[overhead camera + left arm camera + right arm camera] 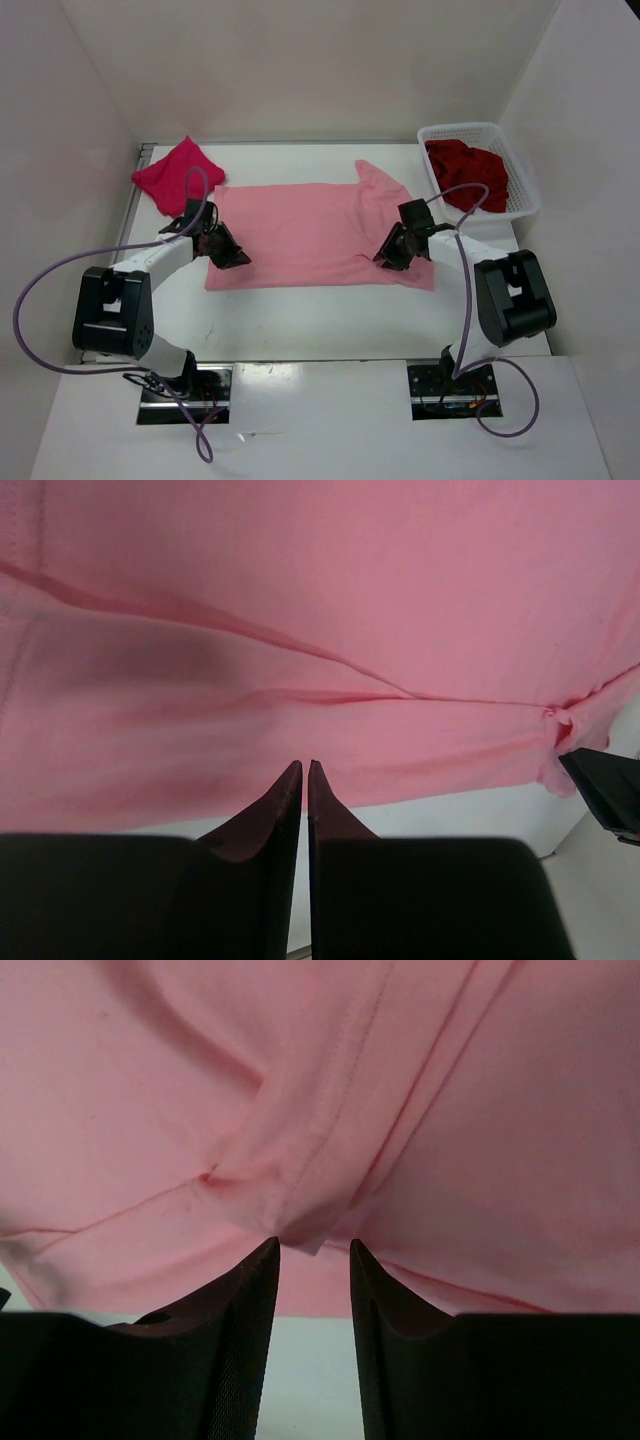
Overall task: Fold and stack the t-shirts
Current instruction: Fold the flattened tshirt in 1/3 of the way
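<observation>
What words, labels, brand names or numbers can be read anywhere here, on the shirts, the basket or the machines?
None can be read.
Light pink shirt: plain cloth, no print or tag showing.
Crimson shirt and dark red shirt: no print visible.
White basket: no label.
Left hand and right hand: black, no markings visible.

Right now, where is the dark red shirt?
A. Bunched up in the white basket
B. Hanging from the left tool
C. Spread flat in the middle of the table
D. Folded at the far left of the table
A. The dark red shirt lies crumpled inside the white basket at the far right corner, while the light pink shirt is the one spread across the middle.
</observation>
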`<action>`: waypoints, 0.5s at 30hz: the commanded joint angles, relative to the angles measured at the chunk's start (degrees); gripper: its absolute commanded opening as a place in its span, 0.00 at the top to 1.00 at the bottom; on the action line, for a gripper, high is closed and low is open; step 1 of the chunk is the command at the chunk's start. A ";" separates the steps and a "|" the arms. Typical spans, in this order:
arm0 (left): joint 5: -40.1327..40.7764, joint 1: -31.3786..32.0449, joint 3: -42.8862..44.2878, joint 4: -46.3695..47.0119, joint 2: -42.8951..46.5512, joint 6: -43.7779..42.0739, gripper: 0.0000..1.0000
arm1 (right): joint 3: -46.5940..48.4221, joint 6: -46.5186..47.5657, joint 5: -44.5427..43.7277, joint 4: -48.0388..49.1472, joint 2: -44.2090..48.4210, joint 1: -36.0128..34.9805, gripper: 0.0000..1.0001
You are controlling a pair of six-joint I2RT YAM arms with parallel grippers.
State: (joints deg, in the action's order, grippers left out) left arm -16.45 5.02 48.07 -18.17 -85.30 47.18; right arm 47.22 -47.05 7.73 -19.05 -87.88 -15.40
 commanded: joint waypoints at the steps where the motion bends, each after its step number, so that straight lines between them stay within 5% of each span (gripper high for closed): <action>1: 0.89 0.08 -0.96 2.70 -1.19 0.99 0.89 | 0.77 -0.33 -1.49 3.84 -2.91 -0.51 0.60; 6: 2.64 0.08 -0.96 2.71 -1.19 0.46 0.89 | 3.31 -0.94 -0.87 4.90 -5.38 -0.51 0.61; 9: 2.65 0.08 -1.58 2.71 -1.72 0.46 0.89 | 5.24 -1.64 -0.87 4.90 -6.17 -0.51 0.78; 15: 2.65 0.08 -1.58 2.71 -2.24 0.46 0.89 | 12.01 -2.69 0.00 4.28 -9.59 -0.51 0.79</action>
State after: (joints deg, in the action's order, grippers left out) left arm -14.37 5.02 46.94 -16.45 -86.91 48.03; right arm 54.33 -48.64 7.94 -16.91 -95.55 -15.46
